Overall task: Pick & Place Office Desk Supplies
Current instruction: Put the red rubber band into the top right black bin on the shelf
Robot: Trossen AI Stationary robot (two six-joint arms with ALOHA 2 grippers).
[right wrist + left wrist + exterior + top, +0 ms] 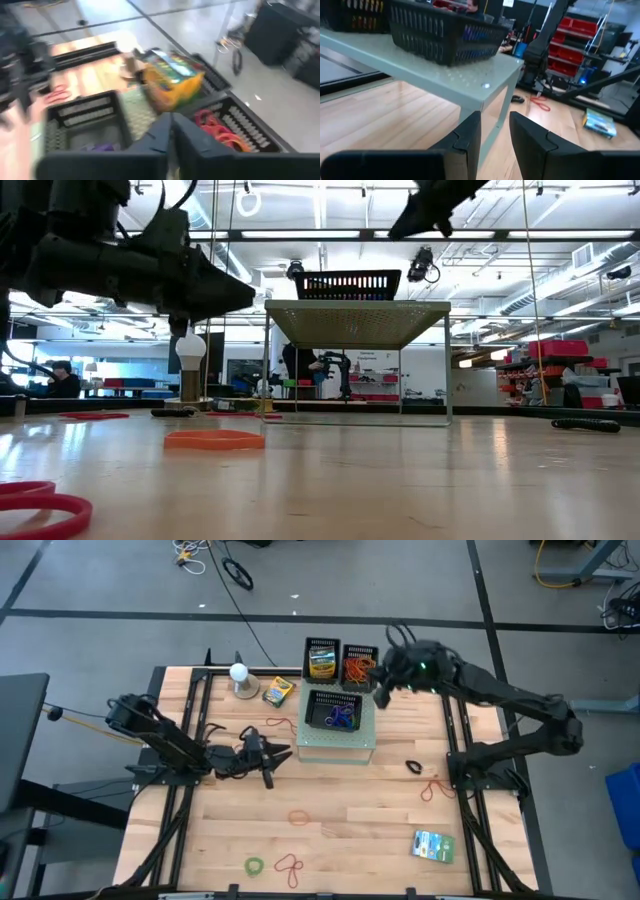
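Sorting loose supplies off the table point(400, 810) into the black baskets looks like the job, and the step in hand seems to be the right arm finishing a drop at the back. That arm reaches over the pale stand point(337, 743), its right gripper point(385, 690) beside the basket of orange bands point(359, 666); in its own wrist view the fingers sit nearly together with nothing visible between them, so it should lift straight clear of the basket rims before swinging away. The next basket holds a crayon box point(321, 662), and the front basket point(334, 710) holds blue and purple bands. The left gripper point(270, 752) hovers low over the table beside the stand, fingers narrowly apart and empty. A second crayon box point(277, 691) lies by the white ball point(239, 673), and a packet point(433, 845) rests near the front right. Scattered bands remain: red point(433, 788), black point(414, 767), orange point(300, 816), green point(254, 865). Thin bands lie flat, so I judge each pick needs the fingertips pressed to the wood, pinching one strand.
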